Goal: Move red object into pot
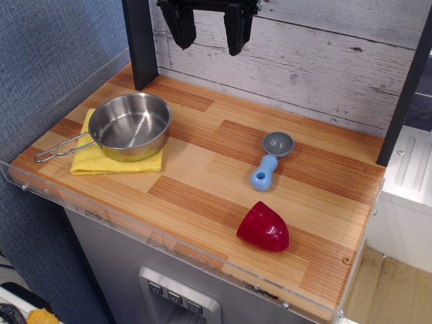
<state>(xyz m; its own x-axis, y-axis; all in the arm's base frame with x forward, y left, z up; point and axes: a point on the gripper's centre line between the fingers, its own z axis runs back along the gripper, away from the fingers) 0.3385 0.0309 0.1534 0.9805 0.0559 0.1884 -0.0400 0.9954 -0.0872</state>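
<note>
Red object (263,228) lies on its side near the front right of the wooden counter (202,169), well apart from the pot (130,125), which stands at the left rear on a yellow cloth (111,163). A blue-and-grey scoop (271,159) lies between the two, nearer the red piece, and is not part of the job.

The gripper (208,32) hangs high at the back of the counter with its two dark fingers spread apart and nothing between them. No contact with any item exists at this stage, so the step in hand appears to be the approach.

Recommended procedure, as judged from the layout:
1. Bring the gripper over the red object and keep the fingers spread during descent.
2. Align the fingers across the widest part of the body. The surface is glossy and curved, so a grip near the tapered end is likely to slip.
3. Lift clear of the scoop before crossing to the left.
4. Release above the middle of the pot, away from its wire handle (57,150).

Appearance: dark red, shiny plastic, rounded and dome-like, tapering toward the lower right, with highlights along its upper face. It is much smaller than the pot opening, so fit should pose no difficulty.
</note>
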